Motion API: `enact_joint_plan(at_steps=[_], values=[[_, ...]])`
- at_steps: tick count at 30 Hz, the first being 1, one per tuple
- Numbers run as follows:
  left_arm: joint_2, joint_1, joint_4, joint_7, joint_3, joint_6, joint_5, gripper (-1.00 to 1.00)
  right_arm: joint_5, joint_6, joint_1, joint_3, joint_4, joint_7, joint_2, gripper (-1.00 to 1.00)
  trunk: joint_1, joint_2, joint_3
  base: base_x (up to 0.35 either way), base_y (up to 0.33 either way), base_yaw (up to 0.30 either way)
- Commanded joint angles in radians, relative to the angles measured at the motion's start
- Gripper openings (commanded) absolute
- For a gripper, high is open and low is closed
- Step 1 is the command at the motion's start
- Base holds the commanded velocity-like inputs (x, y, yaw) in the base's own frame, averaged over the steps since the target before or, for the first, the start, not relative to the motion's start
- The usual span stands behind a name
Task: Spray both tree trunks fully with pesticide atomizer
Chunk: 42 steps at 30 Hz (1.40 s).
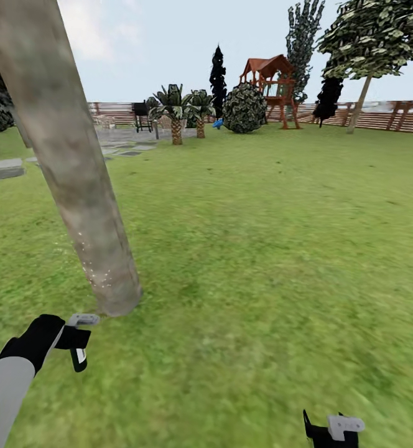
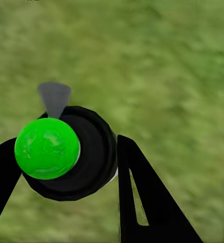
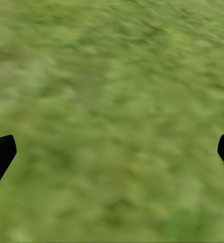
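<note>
gripping the atomizer (image 2: 66, 154), the left gripper (image 2: 61, 167) has its 2 fingers closed against the black round body, with the green cap facing the wrist camera and a grey cone-shaped nozzle poking out beyond it over the grass (image 2: 168, 61). in the head view the left gripper (image 1: 77, 339) sits at about 7 o'clock, just short of the flared foot of the thick mottled tree trunk (image 1: 76, 180), which leans up toward 11 o'clock; faint pale specks dot its lower part. the right gripper (image 3: 112, 152) is spread wide, fingertips at the picture's 2 edges, nothing between them, hanging over bare lawn. the bottle looks light, stiff and smooth, so it could twist; holding it around the wide middle seems best. a 2nd tall tree (image 1: 362, 106) stands far off at 1 o'clock by the fence (image 1: 412, 115).
</note>
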Motion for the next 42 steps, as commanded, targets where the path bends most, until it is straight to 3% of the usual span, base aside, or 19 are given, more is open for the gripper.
enact_joint_plan(at_steps=[1,16,30,42], values=[[-0.001,-0.001,-0.002,-0.009,0.007,0.004,-0.011,-1.00,0.011,-0.003,-0.001,-0.005,0.001,-0.003,0.000,1.00,0.000,0.000,-0.001,0.182,-0.235,0.070],[-0.002,-0.001,-0.003,-0.009,0.007,0.004,-0.011,-1.00,0.011,-0.003,-0.001,-0.005,0.001,-0.003,0.000,1.00,0.000,0.000,-0.001,0.136,-0.244,0.011],[-0.001,-0.001,-0.003,-0.009,0.007,0.004,-0.010,-1.00,0.011,-0.003,-0.001,-0.005,0.001,-0.003,0.000,1.00,0.000,0.000,-0.001,0.041,-0.268,0.243],[-0.001,-0.001,-0.003,-0.008,0.007,0.004,-0.009,-1.00,0.011,-0.003,-0.001,-0.005,0.001,-0.003,0.000,1.00,0.000,0.000,-0.001,0.174,-0.238,0.015]])
